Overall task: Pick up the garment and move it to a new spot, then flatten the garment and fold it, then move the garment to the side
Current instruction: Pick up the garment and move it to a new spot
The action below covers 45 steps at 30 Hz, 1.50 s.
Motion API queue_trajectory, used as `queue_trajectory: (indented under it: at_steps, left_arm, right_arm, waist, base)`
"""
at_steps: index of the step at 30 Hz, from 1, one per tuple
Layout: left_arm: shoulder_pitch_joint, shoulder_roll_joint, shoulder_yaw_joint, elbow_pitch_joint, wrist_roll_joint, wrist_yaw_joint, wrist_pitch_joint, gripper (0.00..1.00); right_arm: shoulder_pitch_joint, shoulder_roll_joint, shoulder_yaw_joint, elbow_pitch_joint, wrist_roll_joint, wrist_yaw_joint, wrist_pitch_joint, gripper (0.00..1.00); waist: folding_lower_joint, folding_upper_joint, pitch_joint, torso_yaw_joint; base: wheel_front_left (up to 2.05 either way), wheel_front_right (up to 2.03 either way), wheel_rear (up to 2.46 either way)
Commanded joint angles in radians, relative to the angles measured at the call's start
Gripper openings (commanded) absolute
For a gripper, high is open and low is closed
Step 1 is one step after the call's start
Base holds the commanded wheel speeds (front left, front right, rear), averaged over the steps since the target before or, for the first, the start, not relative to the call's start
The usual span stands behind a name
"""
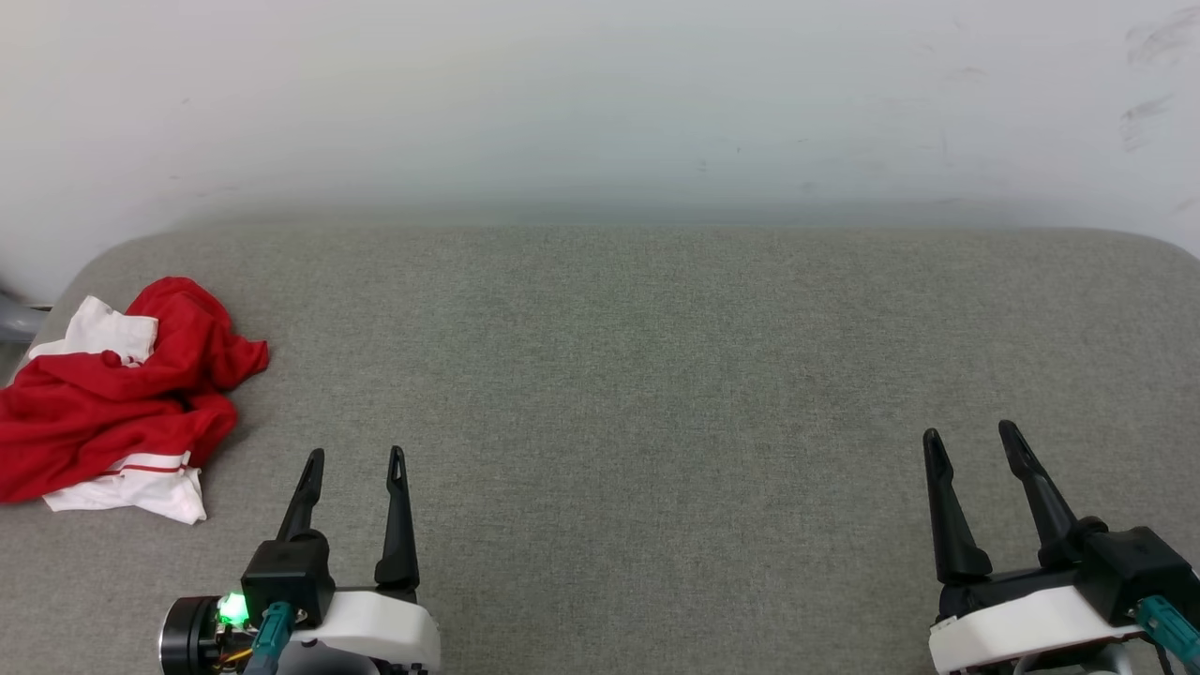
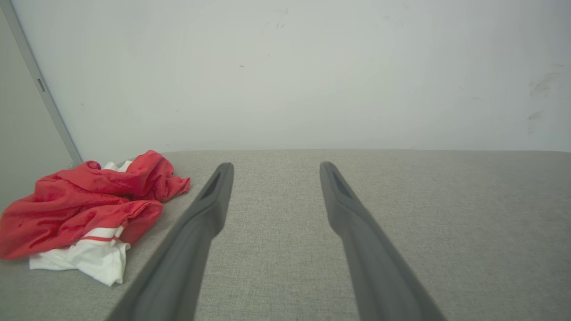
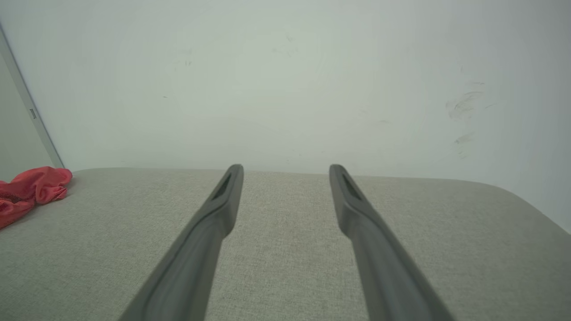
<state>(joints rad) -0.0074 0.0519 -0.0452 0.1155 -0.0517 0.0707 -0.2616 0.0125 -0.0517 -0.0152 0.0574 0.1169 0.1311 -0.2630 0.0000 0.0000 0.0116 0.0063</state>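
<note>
Left pincer: spread, empty, low over the near left of the grey fabric-topped desk, fingers pointing toward the far wall. Right pincer: also spread, empty, at the near right, well apart from the work.

Step in hand, as judged: first pickup, not yet begun. The garment lies untouched at the far-left edge of the desk, left of the left pincer and a little beyond it.

Approach notes: the left arm is the obvious one to reach. Come down on a raised red fold near the middle of the heap, not on a loose sleeve, so the whole shirt lifts instead of trailing. Pinch deep enough to take a full fold; thin jersey probably slips from a shallow bite. Carry it toward the open centre, where both arms can reach for flattening.

Garment: crumpled red mound. One white sleeve shows at its far side. Another white part with red stripe trim shows at its near side. No lettering visible.
</note>
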Motion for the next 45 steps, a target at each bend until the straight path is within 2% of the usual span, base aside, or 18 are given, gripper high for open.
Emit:
queue_trajectory:
  at_steps: [1, 11, 19, 45]
  left_arm:
    - [0.006, -0.001, 0.003, 0.0, -0.003, 0.0, -0.005, 1.0]
    - [0.004, -0.002, 0.004, 0.007, -0.006, -0.006, -0.005, 1.0]
    - [-0.004, -0.002, 0.007, 0.013, -0.01, -0.008, -0.005, 1.0]
    - [-0.011, -0.002, 0.046, 0.026, -0.039, -0.02, -0.004, 1.0]
  right_arm:
    - [0.008, 0.003, -0.001, 0.001, 0.003, -0.001, -0.003, 1.0]
    - [0.01, 0.003, 0.0, 0.006, 0.005, -0.001, -0.003, 1.0]
    - [0.017, 0.003, 0.005, 0.005, -0.001, -0.001, -0.003, 1.0]
    - [0.016, 0.003, 0.03, -0.009, -0.019, -0.001, -0.003, 1.0]
  waist:
    - [0.0, 0.0, 0.0, 0.0]
    - [0.0, 0.0, 0.0, 0.008]
    - [0.0, 0.0, -0.003, 0.06]
    - [0.0, 0.0, 0.021, 0.413]
  base:
    - [0.0, 0.0, 0.0]
    - [0.0, 0.0, 0.0]
    - [0.0, 0.0, 0.0]
    - [0.0, 0.0, 0.0]
